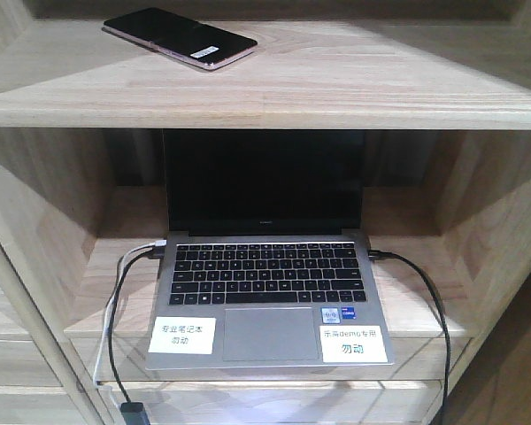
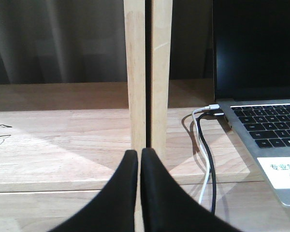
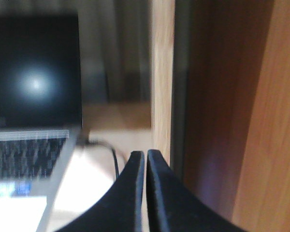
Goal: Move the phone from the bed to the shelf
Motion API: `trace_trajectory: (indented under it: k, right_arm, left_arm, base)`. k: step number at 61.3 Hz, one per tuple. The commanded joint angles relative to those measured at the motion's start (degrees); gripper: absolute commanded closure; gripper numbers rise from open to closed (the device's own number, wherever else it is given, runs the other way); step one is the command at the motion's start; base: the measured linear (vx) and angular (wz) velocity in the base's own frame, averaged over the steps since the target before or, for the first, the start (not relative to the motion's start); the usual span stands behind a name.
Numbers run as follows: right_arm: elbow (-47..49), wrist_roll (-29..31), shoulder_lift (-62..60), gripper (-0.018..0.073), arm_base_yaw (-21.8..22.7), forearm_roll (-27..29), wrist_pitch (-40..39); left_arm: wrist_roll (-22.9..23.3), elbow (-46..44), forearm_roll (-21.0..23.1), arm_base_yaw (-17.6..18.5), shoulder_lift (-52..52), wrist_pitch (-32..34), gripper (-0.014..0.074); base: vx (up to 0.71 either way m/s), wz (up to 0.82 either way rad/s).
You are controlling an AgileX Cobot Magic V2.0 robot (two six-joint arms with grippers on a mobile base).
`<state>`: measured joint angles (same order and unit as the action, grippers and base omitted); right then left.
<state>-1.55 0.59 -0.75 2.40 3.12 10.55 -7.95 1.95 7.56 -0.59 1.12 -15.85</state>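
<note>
Pale wood shelving unit, two levels in the front view. Left gripper (image 2: pixel 139 157) sits low in its wrist view, black fingers pressed together, nothing between them, in front of a double wooden upright (image 2: pixel 147 72) that splits two compartments. Right gripper (image 3: pixel 145 157) also pressed together and empty, near a wooden side panel (image 3: pixel 162 72); that view is blurred. On the lower board, an open silver laptop (image 1: pixel 265 292) with dark screen, two white labels on the palm rest. Black cable (image 1: pixel 425 301) plugged in on one side, black and white cables (image 1: pixel 124 274) on the other, hanging over the board's front edge. Further up and back, the shelf (image 1: pixel 336 84) holds the phone (image 1: pixel 179 38), lying flat, screen up, toward the left-rear part. Its long axis runs diagonally, from rear-left to front-right, white sticker at the end nearer the camera. Phone touches nothing else; no gripper near it.
</note>
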Motion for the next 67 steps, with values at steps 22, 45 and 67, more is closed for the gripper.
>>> trace_trajectory:
  k: [22, 45, 67]
  right_arm:
    - [-0.5, -0.2, -0.3, 0.0568, 0.2, -0.8, -4.7]
    - [-0.5, -0.2, -0.3, 0.0568, 0.2, -0.8, -4.7]
    - [-0.5, -0.2, -0.3, 0.0568, 0.2, -0.8, -4.7]
  left_arm:
    - [0.2, 0.1, 0.4, 0.2, 0.3, 4.2, 0.0596]
    - [0.2, 0.1, 0.4, 0.2, 0.3, 4.2, 0.0596]
    - [0.2, 0.1, 0.4, 0.2, 0.3, 4.2, 0.0596]
  base:
    - [0.00, 0.00]
    - [0.00, 0.00]
    - [0.00, 0.00]
